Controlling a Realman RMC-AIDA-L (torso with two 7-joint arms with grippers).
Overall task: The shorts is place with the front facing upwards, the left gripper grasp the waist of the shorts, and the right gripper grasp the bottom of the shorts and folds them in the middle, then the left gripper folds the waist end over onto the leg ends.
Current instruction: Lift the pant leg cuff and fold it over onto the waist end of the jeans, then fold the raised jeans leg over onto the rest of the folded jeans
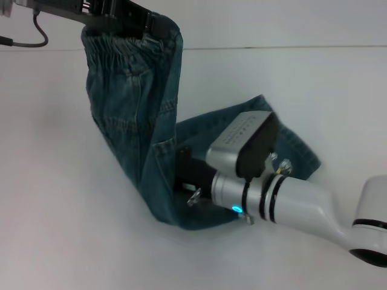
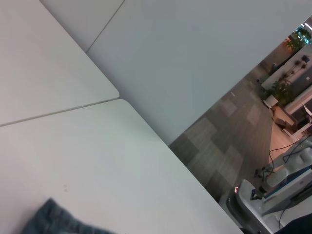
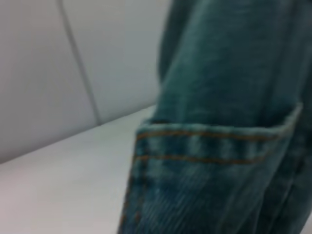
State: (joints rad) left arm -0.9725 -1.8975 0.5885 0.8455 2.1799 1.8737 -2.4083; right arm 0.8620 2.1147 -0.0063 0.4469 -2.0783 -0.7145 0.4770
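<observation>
a: shorts [image 1: 142, 121] hang up high on the left. the left gripper [image 1: 118, 17] is shut tight on the waist [image 1: 118, 45].

b: which way do they run?

a: down from that claw to the white table [image 1: 60, 211], then flat to the right.

b: and the leg ends [image 1: 296, 151]?

a: far right, past the right gripper [image 1: 184, 172]. it sits low on the fold, and i think it pinches the cloth.

b: so the waist must come down and to the right.
</observation>
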